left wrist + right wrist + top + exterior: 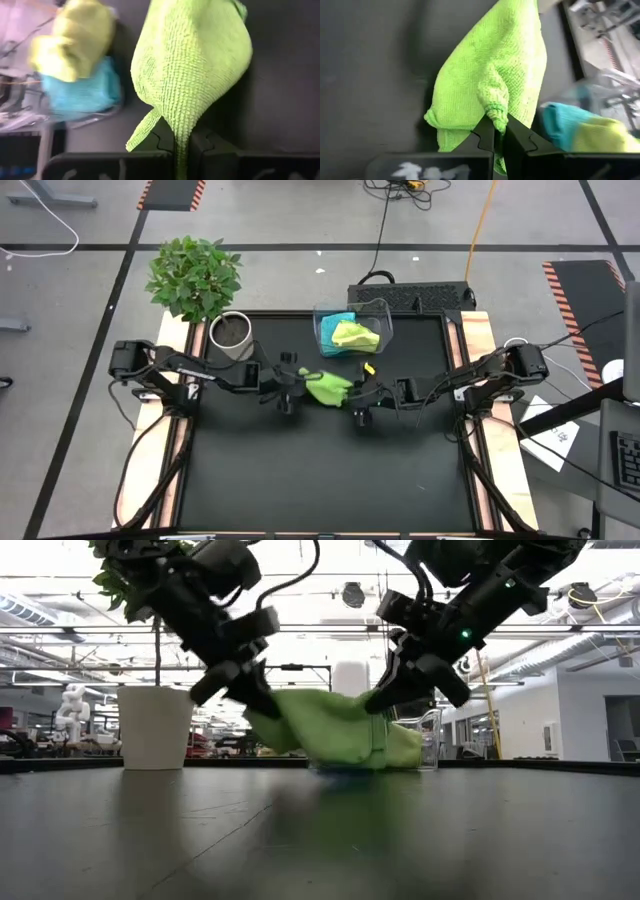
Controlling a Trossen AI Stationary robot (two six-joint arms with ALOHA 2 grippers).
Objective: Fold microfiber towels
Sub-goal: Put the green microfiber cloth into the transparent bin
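Lime-green towel (328, 387) between both pinching grippers—left (303, 383), right (355, 391)—apparently airborne.

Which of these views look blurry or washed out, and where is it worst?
Low view: bright ceiling lights wash out the room behind; the left gripper is smeared. Left wrist view: the clear plastic bin and its cloths are blurred, while the lime-green towel stays sharp. Right wrist view: the bin is soft. High view: evenly lit.
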